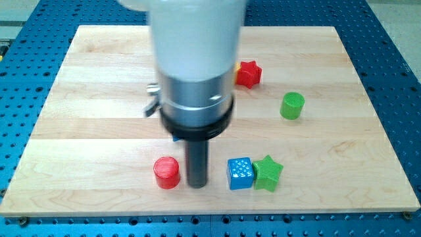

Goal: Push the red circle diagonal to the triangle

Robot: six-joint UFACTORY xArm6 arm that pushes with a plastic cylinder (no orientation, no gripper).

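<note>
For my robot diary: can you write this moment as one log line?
tip: just right of red circle, small gap | blue cube touching green star | triangle: hidden

Bright, even overhead light falls flat on the pale wooden board (99, 118), with only faint soft shadows hugging the blocks and no hard glare, while the arm's white housing (197, 39) near the top edge looms large and blurred, out of focus, and the blocks and board stay sharp.
</note>
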